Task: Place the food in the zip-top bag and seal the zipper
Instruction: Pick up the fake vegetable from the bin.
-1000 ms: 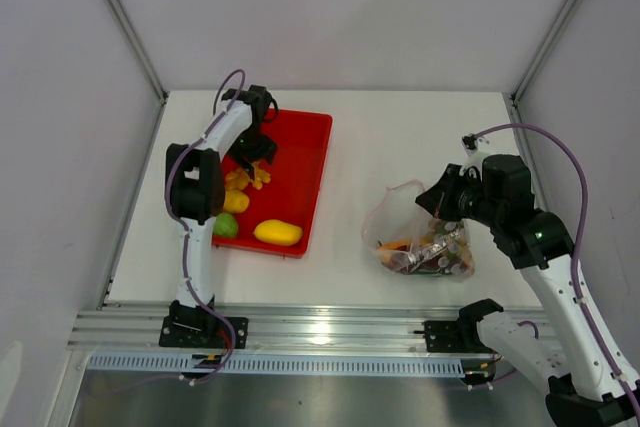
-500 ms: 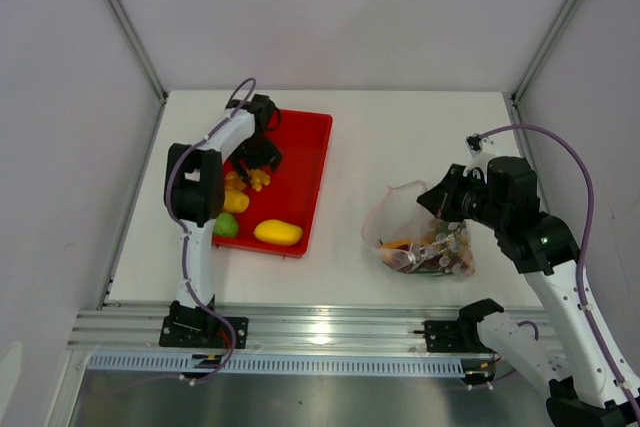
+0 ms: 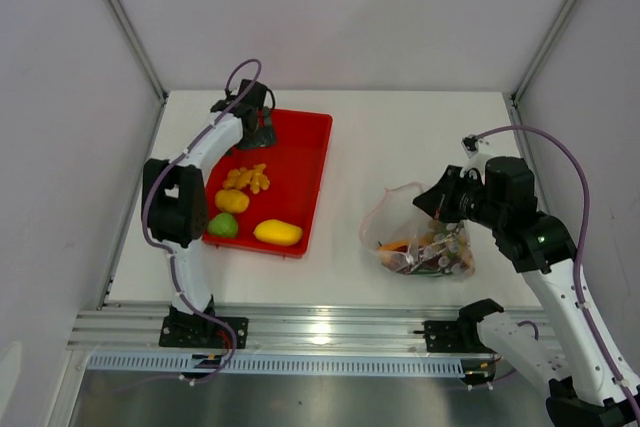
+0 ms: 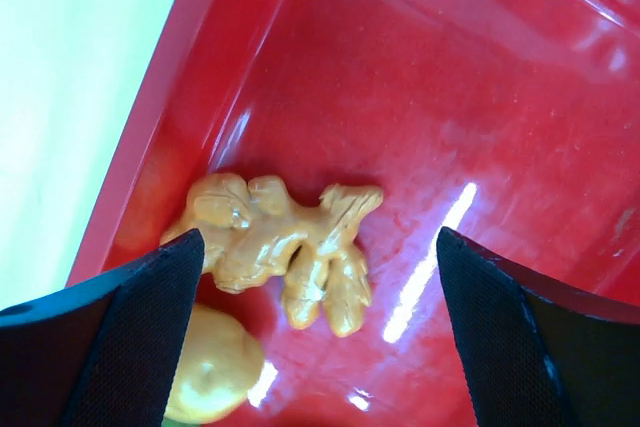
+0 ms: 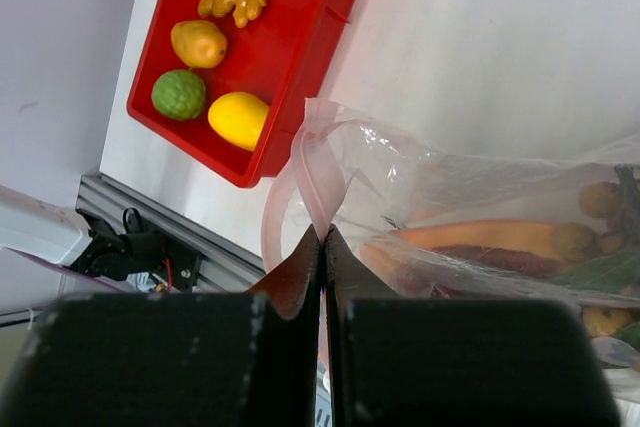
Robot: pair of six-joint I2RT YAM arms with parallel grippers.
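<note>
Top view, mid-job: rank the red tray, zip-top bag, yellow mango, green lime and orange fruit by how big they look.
1. red tray
2. zip-top bag
3. yellow mango
4. green lime and orange fruit: they look about alike, so I won't rank them.

One red tray (image 3: 310, 162) is lying on the surface (image 3: 400, 137), and four loose food pieces are sitting in it: one yellow mango (image 3: 277, 233), one green lime (image 3: 224, 226), one orange fruit (image 3: 232, 201) and one knobbly yellow-orange cluster (image 3: 247, 179). One zip-top bag (image 3: 400, 222) is resting to the right, holding several more pieces, which are overlapping too closely to be counted. Two end effectors are showing: the left end effector (image 3: 260, 135) and the right end effector (image 5: 322, 247)
</note>
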